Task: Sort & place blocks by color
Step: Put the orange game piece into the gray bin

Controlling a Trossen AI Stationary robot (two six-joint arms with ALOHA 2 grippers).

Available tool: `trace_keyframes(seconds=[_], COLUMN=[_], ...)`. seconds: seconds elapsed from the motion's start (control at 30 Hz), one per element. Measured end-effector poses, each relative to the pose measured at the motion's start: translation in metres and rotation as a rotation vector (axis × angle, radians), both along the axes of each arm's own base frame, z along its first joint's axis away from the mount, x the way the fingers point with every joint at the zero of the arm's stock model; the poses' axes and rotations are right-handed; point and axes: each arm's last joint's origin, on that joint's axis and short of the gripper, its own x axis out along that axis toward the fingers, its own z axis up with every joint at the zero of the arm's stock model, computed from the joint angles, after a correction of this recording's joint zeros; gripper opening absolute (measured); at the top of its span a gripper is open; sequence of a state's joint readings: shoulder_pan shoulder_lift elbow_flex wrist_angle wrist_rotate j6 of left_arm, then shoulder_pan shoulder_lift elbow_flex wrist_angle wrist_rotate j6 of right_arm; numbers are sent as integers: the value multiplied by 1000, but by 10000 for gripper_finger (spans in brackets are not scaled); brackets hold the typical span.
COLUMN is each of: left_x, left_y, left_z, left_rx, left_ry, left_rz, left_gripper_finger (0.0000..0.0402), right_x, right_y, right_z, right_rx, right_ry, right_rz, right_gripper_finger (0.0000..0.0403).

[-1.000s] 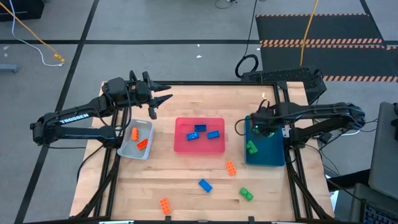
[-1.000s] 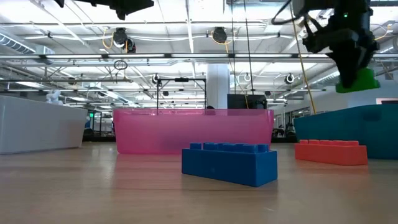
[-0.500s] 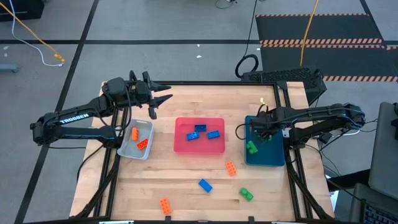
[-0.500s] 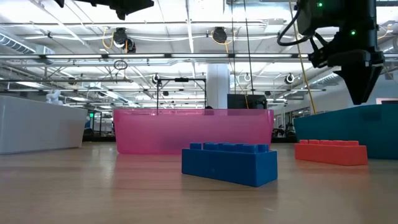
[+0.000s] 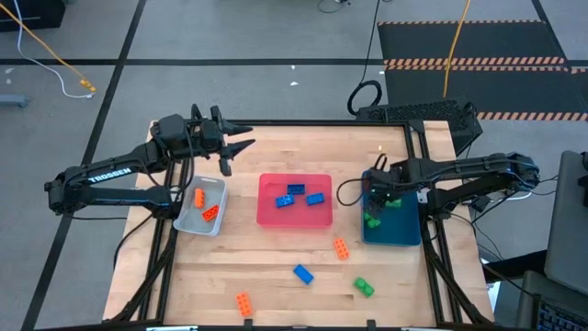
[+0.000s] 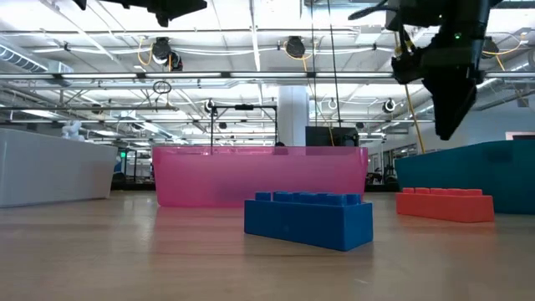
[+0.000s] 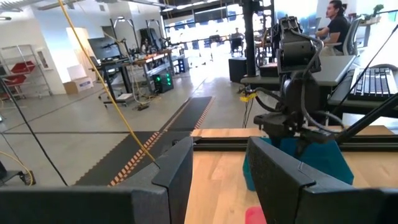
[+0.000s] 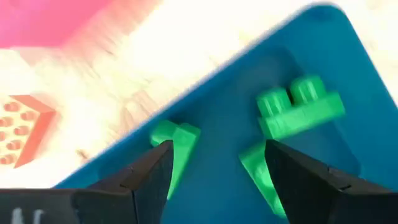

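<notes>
The left gripper point(image 5: 241, 142) hangs over the table's far left corner, beyond the grey tray point(image 5: 186, 219), fingers parted and holding nothing. Two orange blocks point(image 5: 204, 205) lie in that tray; three blue blocks point(image 5: 299, 195) lie in the pink tray point(image 5: 294, 221). On the bare wood lie an orange block point(image 5: 243, 303), a blue one point(image 5: 303, 273) lying aslant, another orange block point(image 5: 341, 248) and a green one point(image 5: 364, 287). The right gripper point(image 5: 378, 195) hovers above the teal tray point(image 5: 404, 234), jaws apart and empty, green blocks point(image 8: 300, 107) lying loose beneath.

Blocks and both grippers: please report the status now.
Right gripper open, empty, above teal tray. Left gripper open, empty, parked at table's far edge. Green blocks in tray. Four blocks unsorted. Nothing obstructing.
</notes>
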State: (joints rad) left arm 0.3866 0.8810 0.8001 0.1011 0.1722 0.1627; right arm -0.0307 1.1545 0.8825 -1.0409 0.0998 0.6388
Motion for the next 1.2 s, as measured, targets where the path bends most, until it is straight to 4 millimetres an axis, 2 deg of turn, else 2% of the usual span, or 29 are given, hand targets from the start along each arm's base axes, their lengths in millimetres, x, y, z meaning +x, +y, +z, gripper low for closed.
trace_keyframes(seconds=[0.2,0.37,0.57,0.93,1.03,1.2], left_x=[0,0,0,0,0,0], left_y=[0,0,0,0,0,0], left_z=[-1,-2,-2,-2,-2,-3], left_rx=[1,4,4,-14,-17,-22], left_ry=[16,19,20,20,21,28], left_rz=[0,0,0,0,-1,-1], left_gripper_finger=[156,156,156,156,156,156], right_x=[5,18,39,92,101,110], right_y=[0,2,22,75,82,91], right_z=[1,5,11,37,35,15], right_rx=[-10,-26,-1,36,65,205], right_ry=[-45,-182,-320,-166,-73,51], right_rz=[35,88,207,406,328,140], right_gripper_finger=[237,232,214,181,185,202])
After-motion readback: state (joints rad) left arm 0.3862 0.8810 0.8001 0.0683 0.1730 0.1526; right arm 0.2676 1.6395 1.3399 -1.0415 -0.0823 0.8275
